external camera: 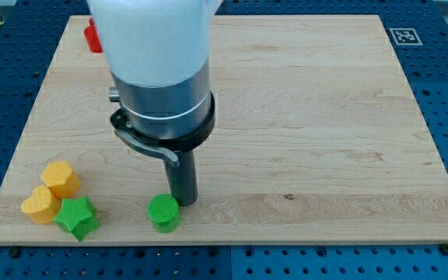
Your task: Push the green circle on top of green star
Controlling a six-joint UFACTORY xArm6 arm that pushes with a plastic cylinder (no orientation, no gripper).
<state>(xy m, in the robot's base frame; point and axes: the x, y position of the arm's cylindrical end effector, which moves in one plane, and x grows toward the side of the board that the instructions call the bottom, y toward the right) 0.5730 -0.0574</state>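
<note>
Pale grained wooden surface (302, 117) carries a ribbed green circle (162, 212), touching my tip (183, 204) on its right; green star (77, 217) sits leftward; no fingers to judge

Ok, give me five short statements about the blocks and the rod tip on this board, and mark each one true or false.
1. My tip sits just to the view's right of the green circle. True.
2. The green circle already lies on the green star. False: the two are apart, the star toward the view's left of the circle.
3. Two yellow blocks sit beside the green star near the board's lower left corner. True.
4. A red block lies at the view's bottom right. False: it is at the view's top left, partly hidden by the arm.
5. A blue block stands in the middle of the wooden board. False: no blue block shows.
</note>
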